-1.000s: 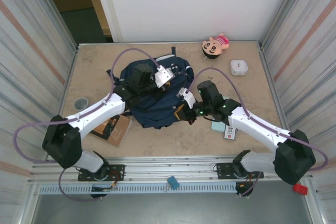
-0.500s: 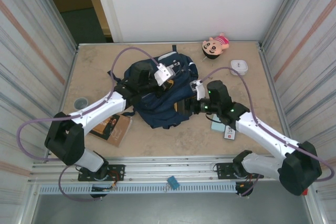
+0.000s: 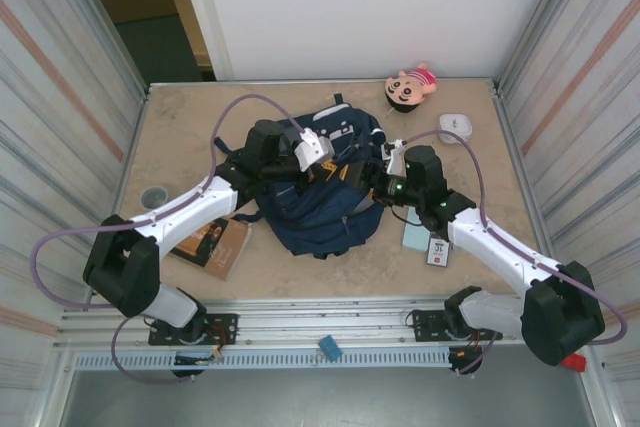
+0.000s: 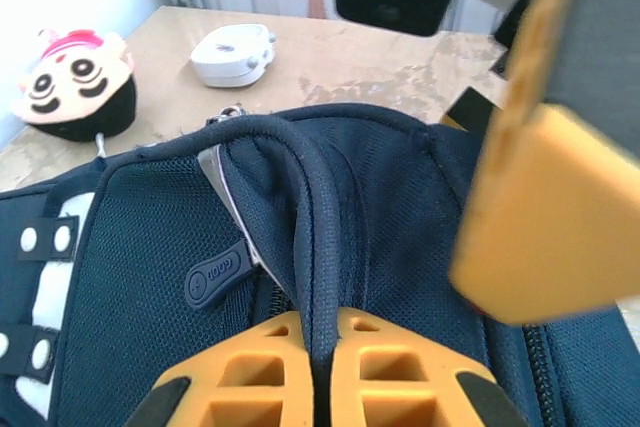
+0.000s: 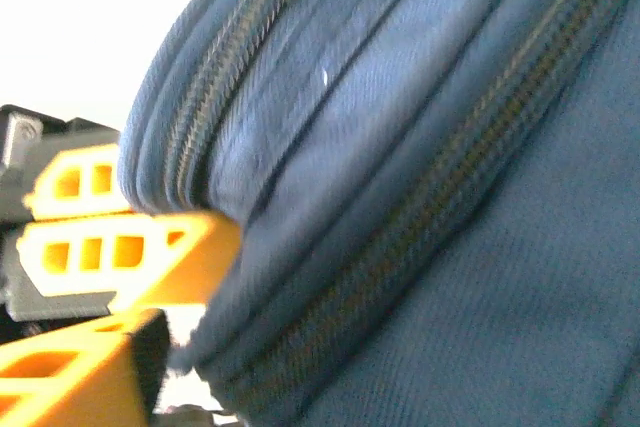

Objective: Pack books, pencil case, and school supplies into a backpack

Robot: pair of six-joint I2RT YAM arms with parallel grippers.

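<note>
Change in the last sec: right gripper (image 3: 378,177) has quit the near-right edge of the large navy-blue fabric backpack (image 3: 325,217) and swung up to its far-right shoulder, now just beside the left gripper (image 3: 326,165). Its jaws were clenched down there, then sprang apart on the way. Right wrist view now has zip tracks (image 5: 430,207) and blue fabric pressed against orange fingers (image 5: 130,247), but can't tell if they're biting cloth or just resting on it.

Left gripper hasn't let go: jaws clenched on the bag's navy piped edge (image 4: 310,197), which runs straight between them in left wrist view. Bag itself has slid toward the right and turned a bit.

Meaning for the task: prob. a regrip, not packing yet. Zips look closed where visible, w/ a dark rubber zip pull (image 4: 218,275) lying flat near the gripped edge. That's likely the right gripper's next target while the left holds the top taut.

Nothing packed as far as I can see. Thin tan-brown book (image 3: 215,242) lies on the surface (image 3: 180,137) near-left of the bag. Slim pale-teal pencil case (image 3: 413,238) and small white pack w/ black print (image 3: 438,252) sit near-right of it. All 3 outside, so barely started.
</note>
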